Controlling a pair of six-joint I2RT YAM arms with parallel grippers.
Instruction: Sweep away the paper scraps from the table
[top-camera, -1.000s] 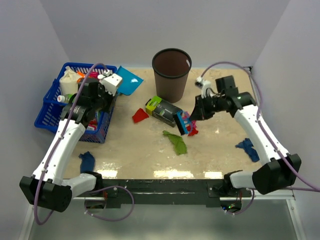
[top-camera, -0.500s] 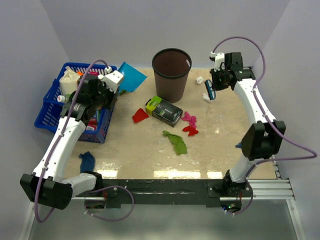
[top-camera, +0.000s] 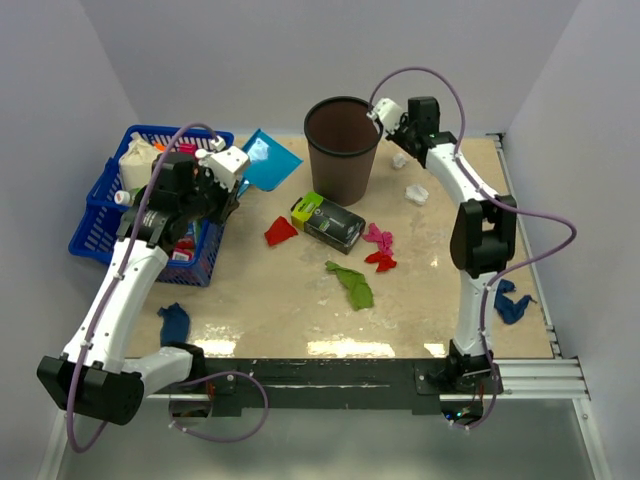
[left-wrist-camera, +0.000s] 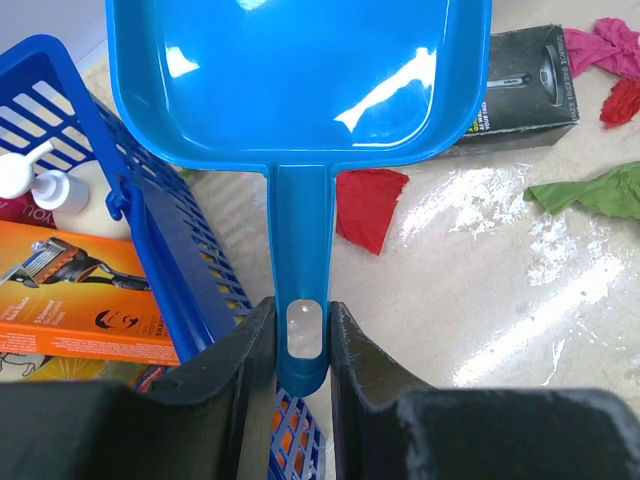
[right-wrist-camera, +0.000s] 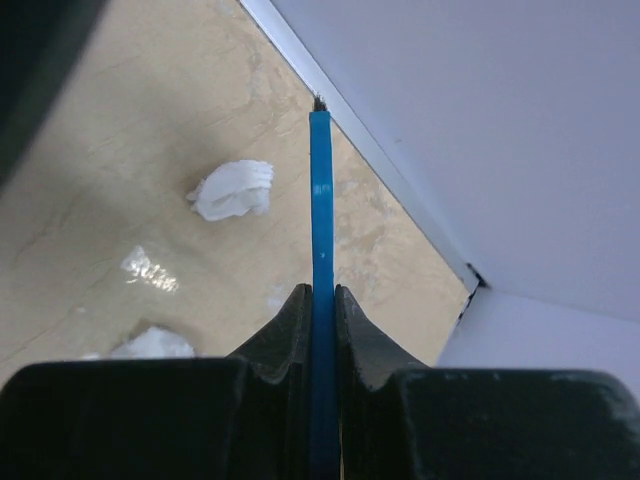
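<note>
Paper scraps lie on the sandy table: red, pink, red, green, blue, blue, white. My left gripper is shut on the handle of the blue dustpan, held in the air over the basket's edge; its jaws clamp the handle. My right gripper is at the back, right of the bin, shut on a thin blue brush seen edge-on. White scraps lie below it.
A brown waste bin stands at the back centre. The black-and-lime box lies in front of it. A blue basket with bottles and packets sits at the left. Walls close the back and both sides.
My right arm swung from the table's middle to the back right beside the bin, carrying the brush. The pink and red scraps stayed by the box. The dustpan shifted slightly right.
</note>
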